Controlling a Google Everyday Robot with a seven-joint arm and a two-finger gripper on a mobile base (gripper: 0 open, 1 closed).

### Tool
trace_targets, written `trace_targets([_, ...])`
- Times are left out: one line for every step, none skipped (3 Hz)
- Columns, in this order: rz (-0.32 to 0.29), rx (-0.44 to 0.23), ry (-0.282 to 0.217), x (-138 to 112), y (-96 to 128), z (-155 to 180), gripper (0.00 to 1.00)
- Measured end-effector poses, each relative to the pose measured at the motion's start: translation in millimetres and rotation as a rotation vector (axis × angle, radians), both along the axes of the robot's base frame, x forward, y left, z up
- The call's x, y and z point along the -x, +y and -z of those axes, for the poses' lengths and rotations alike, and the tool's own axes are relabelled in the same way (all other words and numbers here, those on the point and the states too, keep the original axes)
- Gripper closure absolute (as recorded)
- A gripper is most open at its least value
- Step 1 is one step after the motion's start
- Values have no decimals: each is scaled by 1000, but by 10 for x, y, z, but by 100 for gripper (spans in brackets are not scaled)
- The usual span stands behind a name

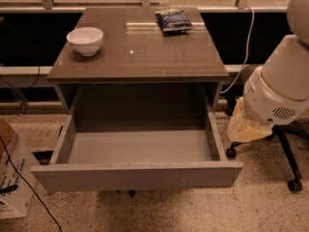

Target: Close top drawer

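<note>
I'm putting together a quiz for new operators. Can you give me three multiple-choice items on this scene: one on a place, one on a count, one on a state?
1. Where is the tool relative to the drawer?
A. inside it
B. outside it, by its right side
C. in front of its front panel

2. How many things lie on the cabinet top?
A. none
B. four
C. two

3. What state is the drawer in?
A. pulled far out
B. shut
C. removed and lying on the floor

Answers:
1 B: the tool hangs beside the drawer's right wall, below the white arm.
2 C: only a bowl and a snack bag lie there.
3 A: its pale inside is open to view, well forward of the cabinet.
</note>
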State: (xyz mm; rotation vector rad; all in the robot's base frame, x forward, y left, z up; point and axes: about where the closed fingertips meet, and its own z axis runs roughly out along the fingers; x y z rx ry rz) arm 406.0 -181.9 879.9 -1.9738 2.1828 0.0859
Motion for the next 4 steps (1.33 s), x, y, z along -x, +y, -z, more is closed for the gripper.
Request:
trace_targets([0, 4, 9, 28, -5, 43, 100])
trace_targets([-16, 25, 30, 10, 42, 175, 100])
trace_targets([-12, -3, 60, 49, 107, 493, 100])
trace_targets([9, -54, 78, 67, 145, 909, 100])
